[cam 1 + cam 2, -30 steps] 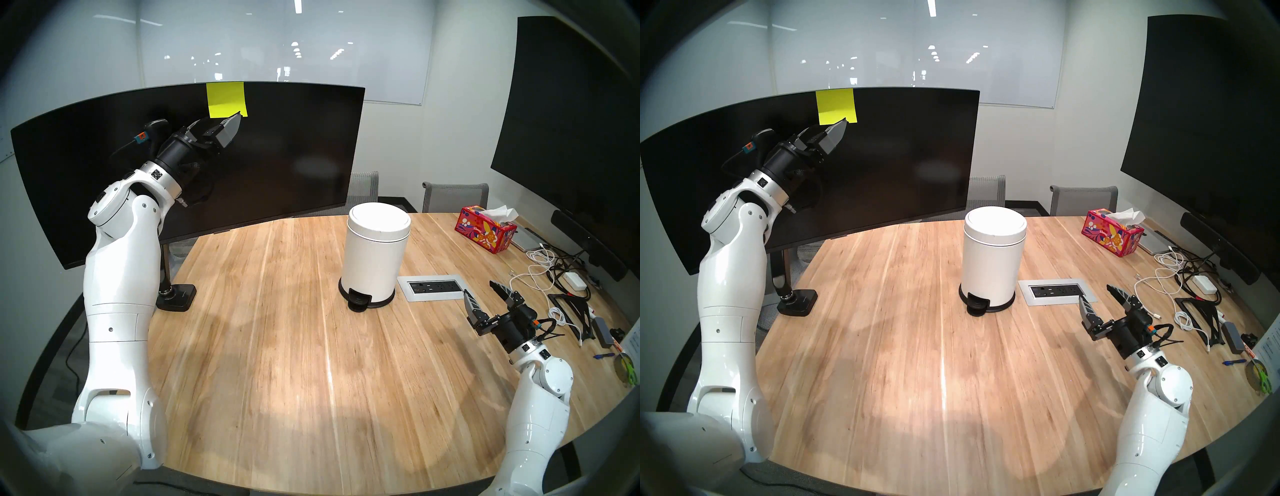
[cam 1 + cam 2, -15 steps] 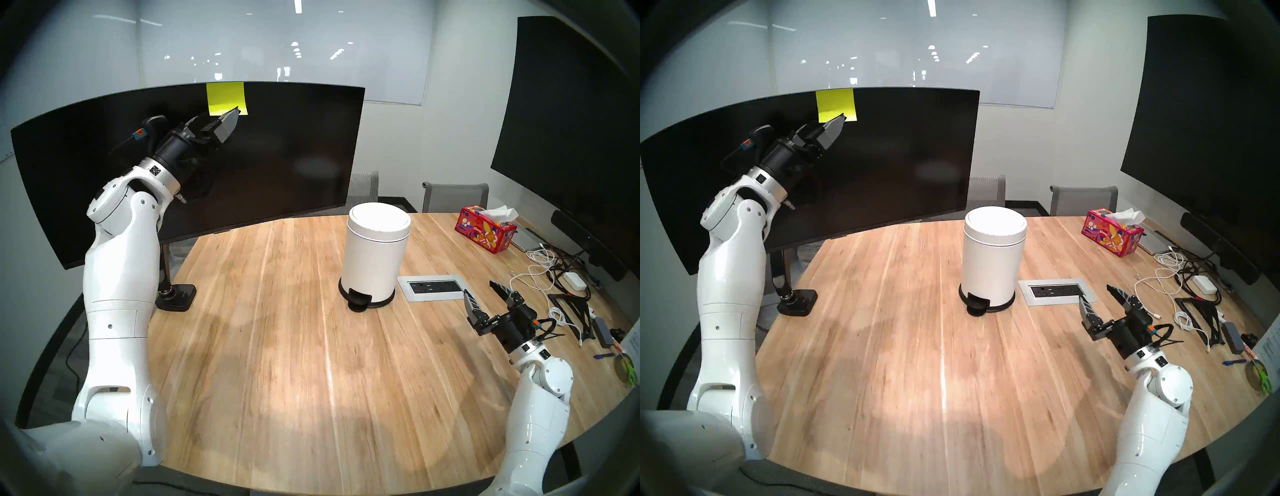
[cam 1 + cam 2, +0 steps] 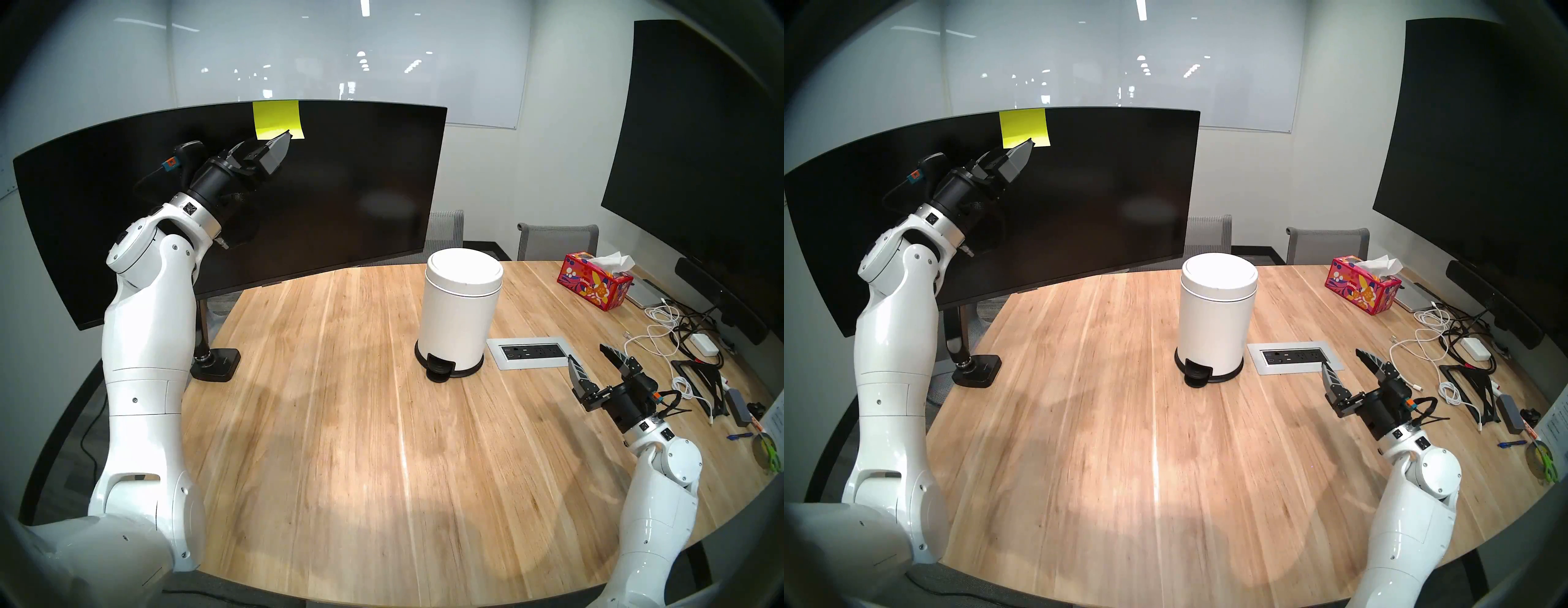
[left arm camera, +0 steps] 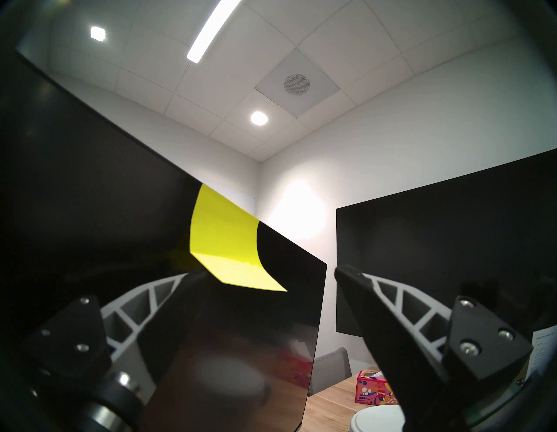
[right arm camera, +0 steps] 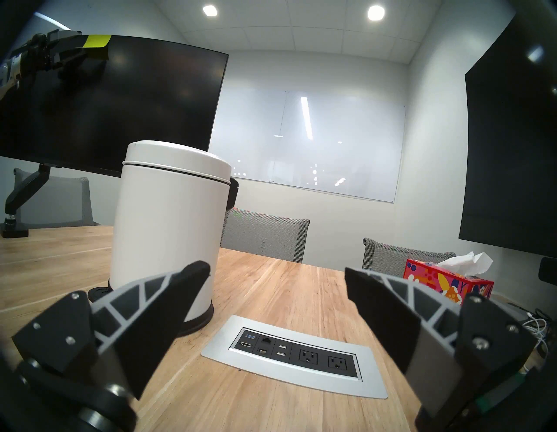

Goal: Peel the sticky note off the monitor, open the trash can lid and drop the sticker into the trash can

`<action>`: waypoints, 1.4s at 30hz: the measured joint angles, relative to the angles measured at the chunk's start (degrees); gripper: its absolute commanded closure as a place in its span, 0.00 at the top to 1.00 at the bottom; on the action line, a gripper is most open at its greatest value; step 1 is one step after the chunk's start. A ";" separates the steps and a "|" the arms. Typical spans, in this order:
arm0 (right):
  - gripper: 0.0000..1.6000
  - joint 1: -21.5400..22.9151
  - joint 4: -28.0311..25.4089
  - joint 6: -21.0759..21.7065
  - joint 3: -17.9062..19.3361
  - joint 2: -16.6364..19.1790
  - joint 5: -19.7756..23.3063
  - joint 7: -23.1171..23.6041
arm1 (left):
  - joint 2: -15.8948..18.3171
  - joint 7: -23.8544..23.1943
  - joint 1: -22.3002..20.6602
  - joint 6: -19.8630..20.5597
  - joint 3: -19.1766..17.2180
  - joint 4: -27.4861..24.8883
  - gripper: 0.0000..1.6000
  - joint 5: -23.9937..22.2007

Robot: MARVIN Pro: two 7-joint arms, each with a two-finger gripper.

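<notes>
The yellow-green sticky note [image 3: 275, 116] is stuck at the top edge of the wide curved monitor [image 3: 339, 191]. In the left wrist view its lower edge [image 4: 241, 271] curls away from the screen. My left gripper [image 3: 280, 142] is open, its fingertips at the note's lower edge; the wrist view [image 4: 272, 271] shows the jaws apart and not closed on the paper. The white trash can [image 3: 456, 322] stands mid-table with its domed lid [image 3: 464, 269] shut and black pedal [image 3: 440, 367] facing me. My right gripper [image 3: 586, 353] is open and empty, low over the table right of the can.
A silver power socket panel [image 3: 530, 351] is set in the table between the can and my right gripper. A red tissue box [image 3: 594, 282], cables [image 3: 679, 339] and small items lie at the right. A big flat black screen [image 3: 700, 148] is on the right wall. The monitor's stand base [image 3: 216, 363] is at the left.
My left gripper has moved a little up and in, so its fingertips now overlap the note's lower edge, which has lifted slightly. The right arm has not moved.
</notes>
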 measured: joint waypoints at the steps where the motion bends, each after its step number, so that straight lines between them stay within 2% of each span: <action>1: 1.00 0.00 0.00 0.00 0.00 0.00 0.00 0.00 | -0.02 0.00 0.02 0.00 0.03 0.00 0.71 0.00; 3: 1.00 0.00 0.00 0.00 0.00 0.00 0.00 0.00 | -0.07 0.02 0.05 0.02 0.12 -0.01 0.76 0.00; 5: 1.00 0.00 0.00 0.00 0.00 0.00 0.00 0.00 | -0.12 0.04 0.10 0.04 0.21 -0.02 0.77 0.00; 6: 1.00 0.00 0.00 0.00 0.00 0.00 0.00 0.00 | -0.15 0.06 0.13 0.05 0.25 -0.03 0.86 0.00; 8: 1.00 0.00 0.00 0.00 0.00 0.00 0.00 0.01 | -0.20 0.11 0.17 0.07 0.31 -0.04 0.90 -0.01; 9: 1.00 0.00 0.00 0.00 0.00 0.00 0.00 0.01 | -0.22 0.12 0.18 0.07 0.32 -0.05 0.97 -0.01; 10: 1.00 0.00 0.00 0.00 0.00 0.00 0.00 0.01 | -0.24 0.14 0.19 0.08 0.33 -0.05 1.00 -0.01; 42: 1.00 0.00 0.00 0.00 0.01 -0.01 -0.01 0.02 | -3.30 1.33 -1.17 4.64 -2.62 2.11 1.00 -5.26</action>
